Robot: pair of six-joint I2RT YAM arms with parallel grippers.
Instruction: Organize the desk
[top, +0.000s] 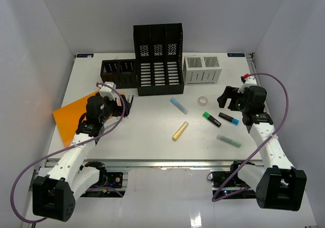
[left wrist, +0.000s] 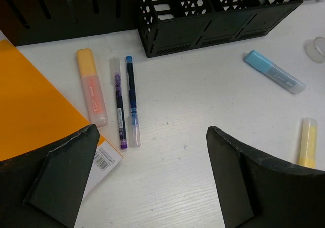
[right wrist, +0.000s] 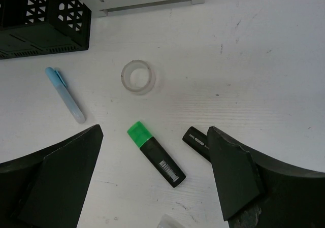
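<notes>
Top view: arm bases (top: pixel 51 200) stand at the near edge of the flat white desk (top: pixel 152 134). The left gripper (top: pixel 124 106) hangs near its left edge, the right gripper (top: pixel 223 97) near its right.

Left wrist: jaws apart over two slim, smooth pens (left wrist: pixel 132 103). Advise closing crosswise on one barrel.

Right wrist: jaws apart over a green-capped marker (right wrist: pixel 155 162), with a clear tape ring (right wrist: pixel 138 76) beyond.
</notes>
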